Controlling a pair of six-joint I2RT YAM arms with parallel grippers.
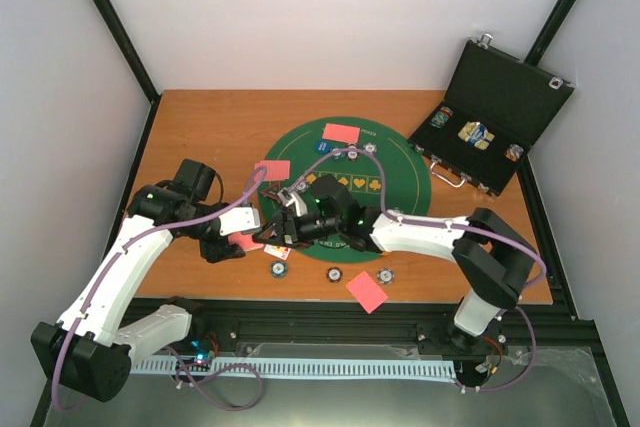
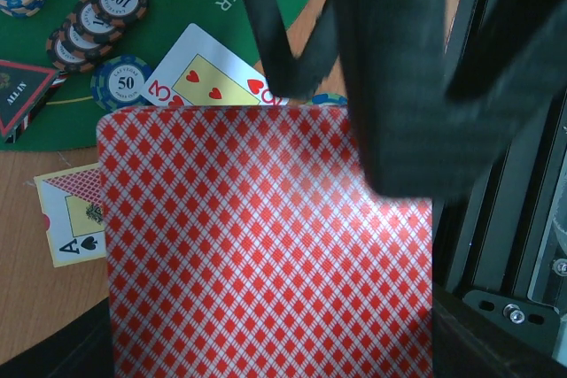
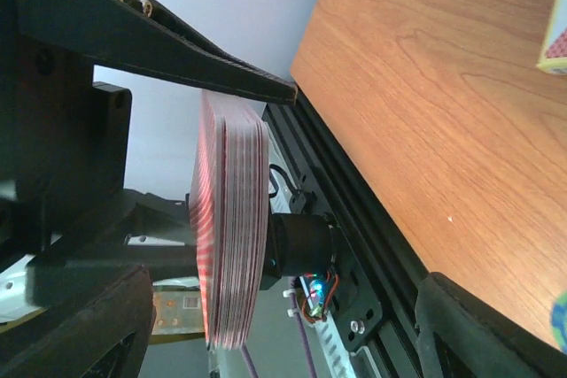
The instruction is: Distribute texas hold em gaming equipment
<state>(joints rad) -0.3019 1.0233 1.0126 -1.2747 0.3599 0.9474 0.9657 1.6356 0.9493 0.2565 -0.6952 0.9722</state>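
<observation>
Plainly: left pincer [image 1: 228,243] grips deck [image 2: 266,245]; chips [image 2: 124,84] read 50, 100; card [image 2: 71,241] A.

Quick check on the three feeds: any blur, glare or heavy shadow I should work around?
Top external: evenly lit and sharp, no glare on the green mat. Left wrist: the card deck is crisp, but a black out-of-focus shape blocks the upper right. Right wrist: the deck is sharp edge-on, the gripper fingers dark silhouettes against the bright wall.
</observation>
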